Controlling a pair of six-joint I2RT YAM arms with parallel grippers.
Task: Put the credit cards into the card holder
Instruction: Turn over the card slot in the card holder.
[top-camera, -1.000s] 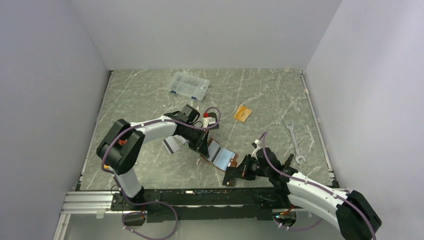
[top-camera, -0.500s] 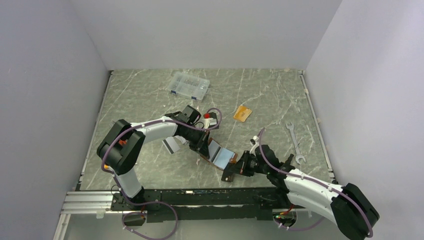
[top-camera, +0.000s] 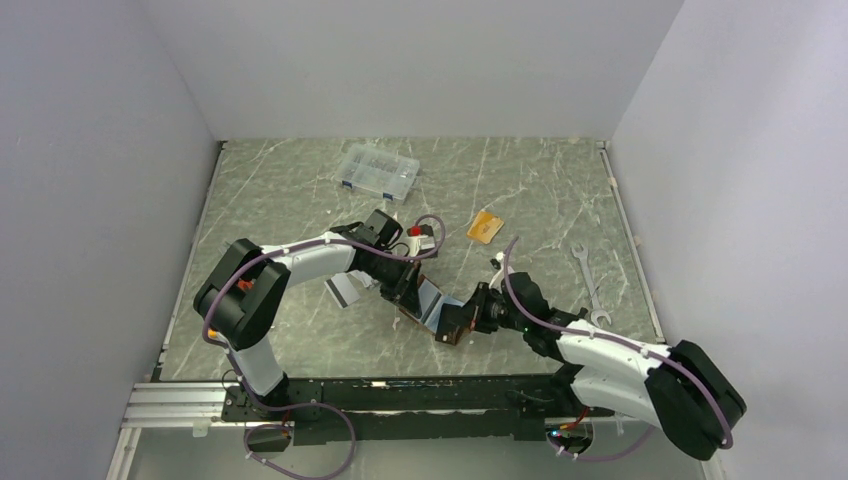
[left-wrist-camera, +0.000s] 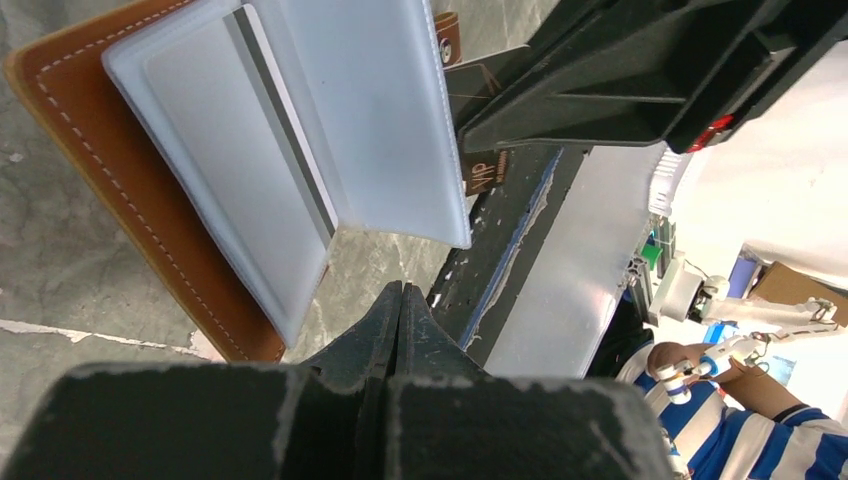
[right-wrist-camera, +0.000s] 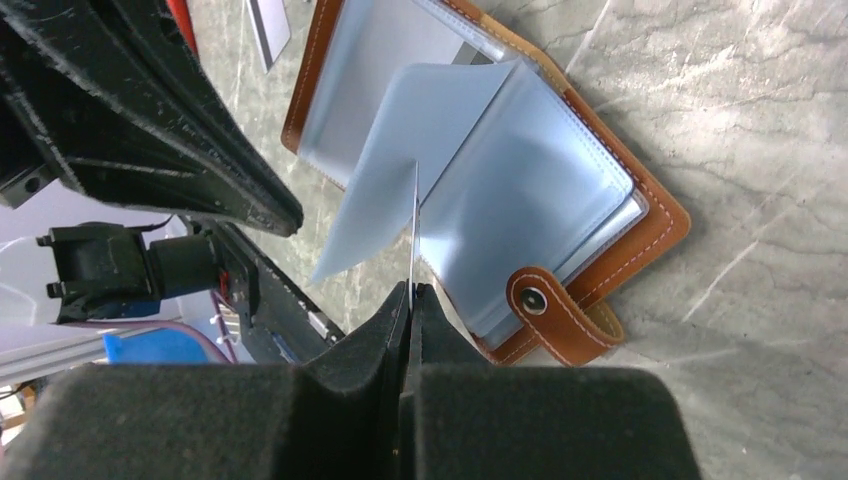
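The left gripper (left-wrist-camera: 397, 297) has its jaws pressed together with nothing between them. Their tips sit just beside the near edge of the card holder (left-wrist-camera: 62, 108), close to the corner of a raised clear sleeve (left-wrist-camera: 370, 110). I cannot tell whether they touch it.

The right gripper (right-wrist-camera: 412, 290) has its jaws clamped on a thin flat piece (right-wrist-camera: 413, 225). Its own camera sees this edge-on, as a pale line rising from the tips and meeting a lifted sleeve leaf. In the left wrist view a dark flat piece with pale lettering shows under the right gripper's body; I cannot tell whether it is the same piece.

The card holder lies open on the worktop (top-camera: 290, 190), leather side down, with its snap strap (right-wrist-camera: 545, 305) at the edge nearest the right gripper. A dark stripe shows through one sleeve.

An orange card (top-camera: 485, 227) lies flat beyond the holder, well apart from both grippers. A silver-grey card (top-camera: 342, 290) lies beside the left forearm, near the holder.

The two grippers crowd the holder from opposite sides, with little room between them. Bare worktop lies beyond them, between the clear box (top-camera: 378, 172) and the orange card. A wrench (top-camera: 590, 285) lies near the right edge.
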